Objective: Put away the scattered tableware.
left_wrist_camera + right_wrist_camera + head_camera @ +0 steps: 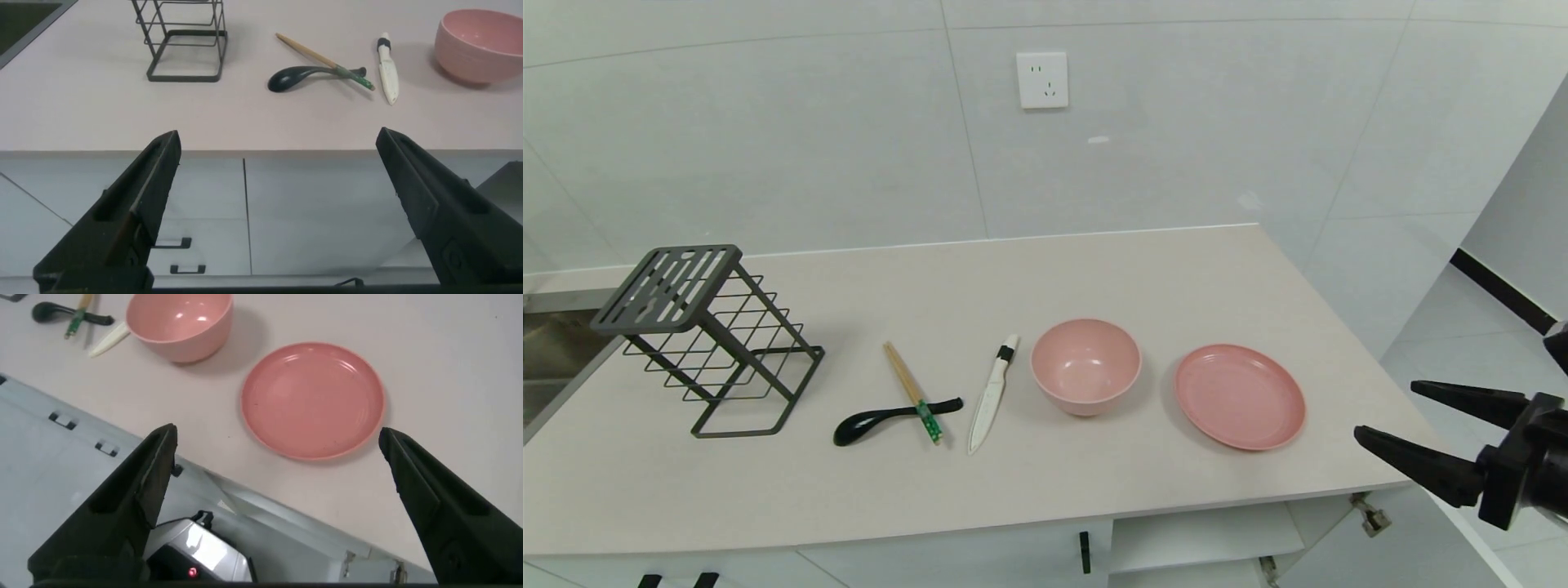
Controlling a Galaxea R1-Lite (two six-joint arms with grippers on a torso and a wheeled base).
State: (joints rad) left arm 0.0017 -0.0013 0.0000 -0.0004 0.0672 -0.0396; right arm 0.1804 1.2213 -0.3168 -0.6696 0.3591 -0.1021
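- Pink bowl (1085, 365) stands upright near the middle of the table (1094, 269), hollow side up, nothing in it.
- Just to its right, close but not touching, the pink plate (1240, 396) lies flat, nearer the table's right edge.
- On the bowl's left is the white knife (992, 395) (black band on the handle), lying flat with its handle toward the wall and its tip toward the front edge.
- Next over, the pair of chopsticks (912, 390) lies slantwise across the handle of the black spoon (890, 416). Their green ends rest over it and stop near the knife's blade.
- The spoon's bowl end points left, toward the black wire rack (707, 335), which stands upright on the table's left part, well apart from all the tableware.
- Right gripper (1384, 408) hangs off the table's front right corner, out beyond the edge. Its jaws are spread wide with nothing between them, and the plate is the nearest piece.
- Left gripper (276, 139) sits in front of the table's front edge, above the cabinet fronts (245, 212), jaws wide apart and empty.
- Behind it all is a tiled wall with a white socket (1042, 79), and a sink (543, 351) at the far left.
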